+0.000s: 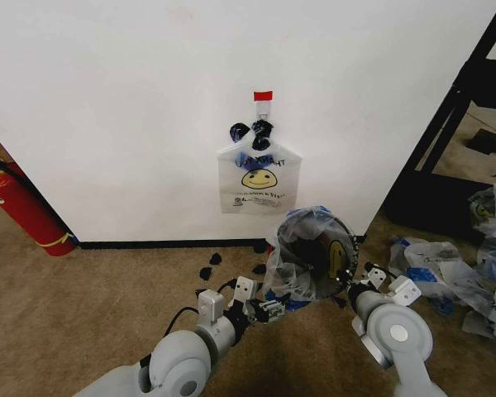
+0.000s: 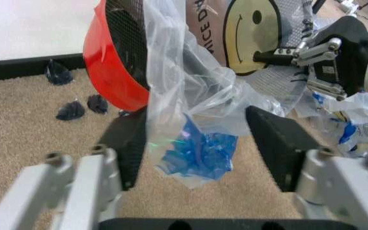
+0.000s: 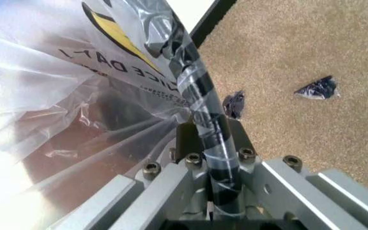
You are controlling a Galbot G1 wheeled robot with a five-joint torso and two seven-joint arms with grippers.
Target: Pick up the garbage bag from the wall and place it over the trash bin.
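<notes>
While the trash bin (image 1: 318,258) lies tipped on the carpet (image 1: 83,306) near the wall (image 1: 149,99), its red base toward the wall and its mouth toward the robot, the garbage bag (image 1: 302,231) is draped over its rim, smiley print showing inside. From the near left, the left arm reaches in low, and the left gripper (image 2: 197,139) stands wide apart, a dangling bag handle with its blue tape patch (image 2: 200,153) hanging between the pads without being pinched. From the near right, the right gripper (image 3: 212,158) is clamped tight on the bin's rim and the bag film stretched over it. Another smiley bag (image 1: 259,179) hangs on the wall hook (image 1: 263,101) above. Dark scraps (image 1: 211,266) lie by the baseboard.
</notes>
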